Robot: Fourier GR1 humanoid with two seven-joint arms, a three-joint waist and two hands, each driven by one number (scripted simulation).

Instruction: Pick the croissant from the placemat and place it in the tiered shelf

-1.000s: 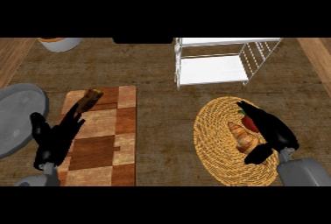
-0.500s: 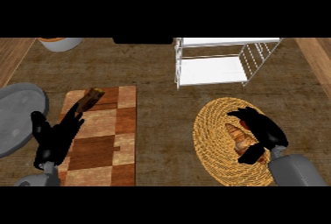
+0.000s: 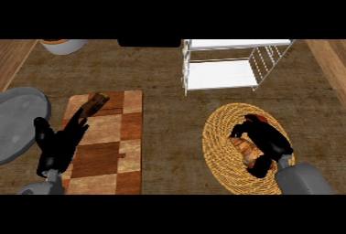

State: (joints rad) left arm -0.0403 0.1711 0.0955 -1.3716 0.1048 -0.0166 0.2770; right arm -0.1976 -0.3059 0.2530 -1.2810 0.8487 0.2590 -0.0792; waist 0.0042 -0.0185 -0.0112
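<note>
A golden-brown croissant (image 3: 245, 148) lies on a round woven straw placemat (image 3: 223, 137) at the right of the tabletop, largely hidden beneath the right hand (image 3: 265, 139). The white wire tiered shelf (image 3: 226, 68) stands upright beyond the placemat, apart from it, its flat white shelf bare.

The table (image 3: 162, 87) had a matt, brown, rough-grained look, with paler wood planks along its side edges. The placemat (image 3: 223, 151) looked like woven straw, coiled in ridged yellow rings. The croissant (image 3: 246, 150) on it showed a glazed, golden-brown crust (mostly hidden under the right hand (image 3: 267, 139), whose black fingers looked like matt plastic). The tiered shelf (image 3: 226, 68) was thin white wire with smooth white boards. The cutting board (image 3: 105, 146) was checkered wood in light and dark polished squares. The grey plate (image 3: 17, 121) looked smooth and dull.
</note>
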